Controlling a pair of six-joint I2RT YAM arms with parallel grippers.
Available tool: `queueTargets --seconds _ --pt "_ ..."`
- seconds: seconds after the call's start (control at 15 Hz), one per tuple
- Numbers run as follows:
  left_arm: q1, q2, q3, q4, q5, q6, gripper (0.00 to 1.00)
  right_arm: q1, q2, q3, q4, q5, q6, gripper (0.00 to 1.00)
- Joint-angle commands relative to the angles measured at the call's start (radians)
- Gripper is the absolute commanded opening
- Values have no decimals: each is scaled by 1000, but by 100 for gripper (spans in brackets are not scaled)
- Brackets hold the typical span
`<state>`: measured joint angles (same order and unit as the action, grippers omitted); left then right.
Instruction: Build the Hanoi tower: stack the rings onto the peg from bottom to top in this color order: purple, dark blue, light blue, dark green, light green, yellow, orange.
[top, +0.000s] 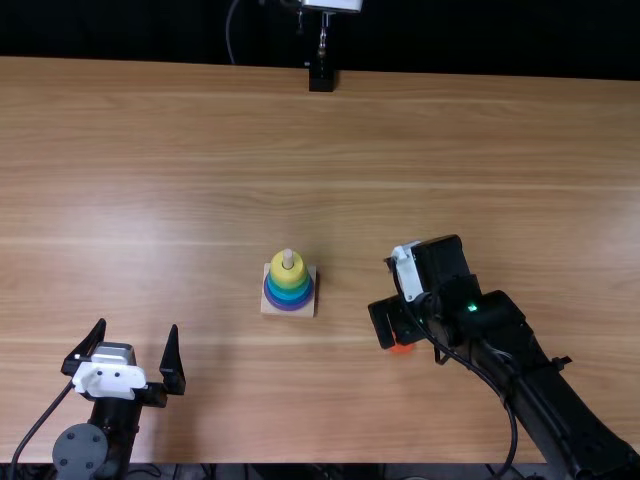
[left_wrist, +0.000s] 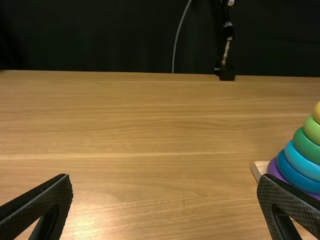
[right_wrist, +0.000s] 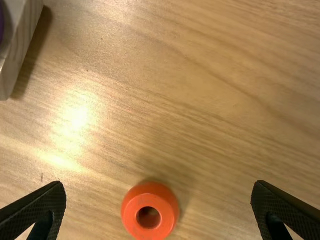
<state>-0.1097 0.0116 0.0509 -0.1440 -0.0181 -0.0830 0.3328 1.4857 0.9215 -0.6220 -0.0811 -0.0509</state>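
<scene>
Rings: counting seven. Six are sitting on the one peg (top: 288, 258), running bottom to top purple (left_wrist: 272, 168), dark blue (left_wrist: 294, 175), light blue (left_wrist: 301, 162), dark green (left_wrist: 305, 146), light green (left_wrist: 312, 131), yellow (top: 279, 272). One, the orange ring (right_wrist: 129, 210), is lying loose.

Pincers: counting two. The left pincer (top: 138, 325) is standing open, its two fingers spreading wide with nothing between them. The right pincer (top: 393, 319) is also gaping and gripping nothing. The orange ring is resting flat on the table (top: 500, 150) below the right pincer, its hole facing up; in the right wrist view it is showing between the two fingers, touching neither.

Base: one pale wooden square board (top: 271, 308), holding the peg. It is lying between the two pincers, to the right of the left pincer and farther out on the table, and to the left of the right pincer.

Obstruction: the right arm (top: 535, 375) is hanging over the orange ring and hiding part of it from the top view.

Surroundings: one black clamp (top: 320, 78) is standing at the far table edge, well beyond both pincers. A thin cable (top: 229, 30) is hanging near it, before a dark backdrop (top: 500, 40).
</scene>
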Motion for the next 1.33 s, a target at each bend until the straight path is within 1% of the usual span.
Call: queueTargets --seconds 0.0,0.07,0.2,0.33,0.53,0.8,0.87,0.93,1.0,1.27 --pt "10 -12 -45 -12 9 4 100 -5 -12 -13 -36 -9 9 100" --pt "10 -12 -45 -12 9 4 100 -3 -7 -12 -80 -7 5 100" --pt "10 -12 -45 -12 9 4 100 -3 -1 -3 -125 -5 7 100" --pt "10 -12 -45 -12 9 4 100 -3 13 -1 -125 -9 9 100" --pt "10 -12 -45 -12 9 4 100 3 68 4 -126 -7 10 100" --pt "10 -12 -45 -12 9 4 100 49 139 33 -156 -4 16 100" --pt "10 -12 -45 -12 9 4 100 61 146 40 -158 9 16 100" --pt "10 -12 -45 -12 9 4 100 75 170 53 -156 50 18 100" --pt "10 -12 -45 -12 9 4 100 80 194 63 -154 83 18 100" --pt "10 -12 -45 -12 9 4 100 81 214 83 -156 85 20 100"
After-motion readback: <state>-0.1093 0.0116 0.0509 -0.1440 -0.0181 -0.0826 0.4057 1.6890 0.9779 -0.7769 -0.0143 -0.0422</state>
